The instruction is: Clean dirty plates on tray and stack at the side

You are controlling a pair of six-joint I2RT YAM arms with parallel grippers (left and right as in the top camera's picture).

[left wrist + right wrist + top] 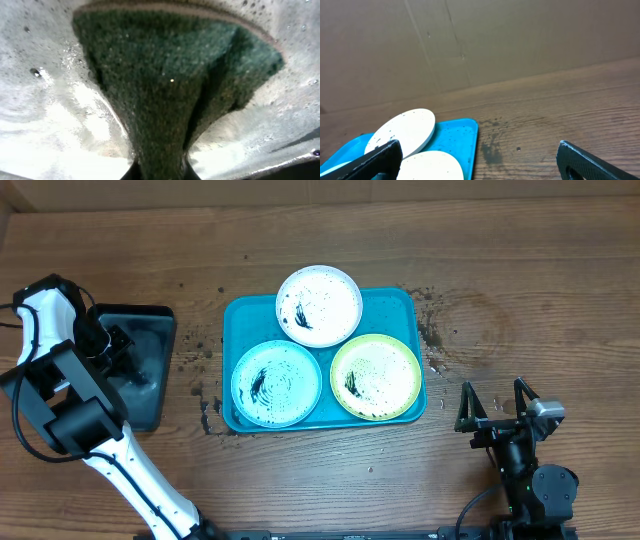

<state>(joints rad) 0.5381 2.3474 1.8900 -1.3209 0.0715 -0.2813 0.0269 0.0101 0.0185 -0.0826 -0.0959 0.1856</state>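
I'm clamping my left jaws on a green sponge (165, 100) left of the teal tray (392, 304); right jaws are gaping wide.

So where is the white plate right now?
Overhead, the white plate sits at the far edge of the tray, overhanging its rim, just behind the light blue plate and yellow-green plate.

Plates (275, 383) crowd the tray (398, 302) rim to rim (the white one overhangs its far edge). Left of the tray, the black tray (150, 325) and left arm (60, 395) obstruct; right of it, table (520, 290) lies open to the right gripper (493, 392)
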